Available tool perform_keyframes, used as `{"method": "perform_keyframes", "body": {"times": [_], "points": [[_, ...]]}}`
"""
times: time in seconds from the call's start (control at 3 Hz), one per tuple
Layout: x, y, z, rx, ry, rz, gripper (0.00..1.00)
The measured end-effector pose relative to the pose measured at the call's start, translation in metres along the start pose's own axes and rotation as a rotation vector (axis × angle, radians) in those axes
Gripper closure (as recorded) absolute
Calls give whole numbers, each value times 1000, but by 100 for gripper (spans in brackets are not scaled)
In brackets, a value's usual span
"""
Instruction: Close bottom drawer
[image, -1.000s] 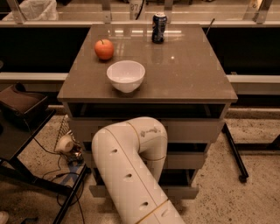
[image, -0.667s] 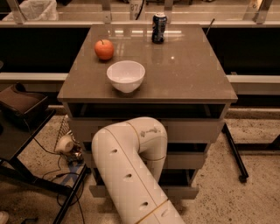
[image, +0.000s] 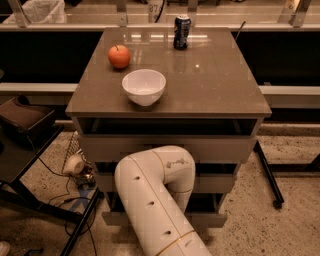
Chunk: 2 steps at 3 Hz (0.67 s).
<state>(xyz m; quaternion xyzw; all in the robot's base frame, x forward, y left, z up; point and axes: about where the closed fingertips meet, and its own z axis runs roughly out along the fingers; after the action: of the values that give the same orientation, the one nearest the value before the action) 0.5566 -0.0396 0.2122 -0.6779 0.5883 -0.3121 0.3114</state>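
Pincer is hidden behind the white arm, state untellable; the pale grey-white bottom drawer ahead could be pushed off-centre and jammed.

The brown-grey cabinet top carries a red apple at back left, a white bowl near it towards the front, and an upright soda can at the back edge. The gripper is hidden behind the white arm below.

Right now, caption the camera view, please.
White robot arm bends down before the pale grey bottom drawer, gripper hidden behind it.
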Motion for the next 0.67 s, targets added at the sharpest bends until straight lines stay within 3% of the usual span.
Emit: {"method": "perform_keyframes", "body": {"times": [0.33,0.67], "points": [[-1,1,15,49,-23,7,100],[-1,1,15,49,-23,7,100]]}}
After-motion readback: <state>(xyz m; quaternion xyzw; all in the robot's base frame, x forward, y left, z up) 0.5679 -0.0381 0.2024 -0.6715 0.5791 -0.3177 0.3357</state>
